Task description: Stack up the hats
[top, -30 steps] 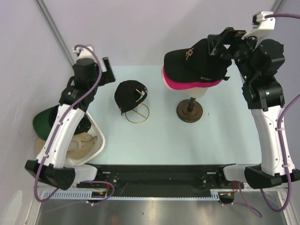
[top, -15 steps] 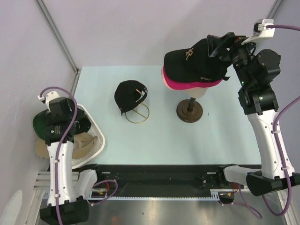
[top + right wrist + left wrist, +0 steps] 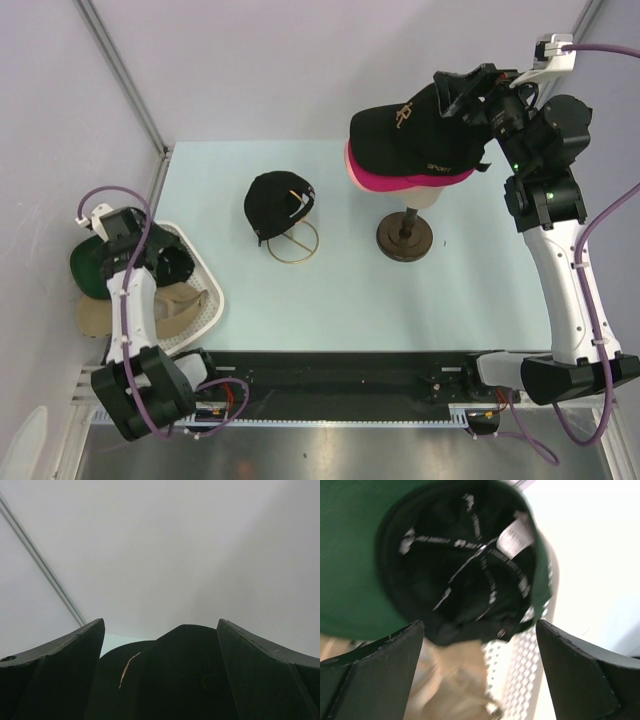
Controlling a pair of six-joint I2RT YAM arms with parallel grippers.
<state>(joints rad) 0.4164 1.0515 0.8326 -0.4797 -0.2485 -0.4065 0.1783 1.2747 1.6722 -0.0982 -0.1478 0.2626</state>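
Seam tape (image 3: 489,577) inside upturned green cap (image 3: 460,565), left wrist view only.

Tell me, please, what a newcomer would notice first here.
The black cap with gold logo sits over a magenta cap on the mannequin head at rear right, the open right gripper at its back. Far left, the open left gripper hovers over an upturned dark green cap at the white mesh basket.
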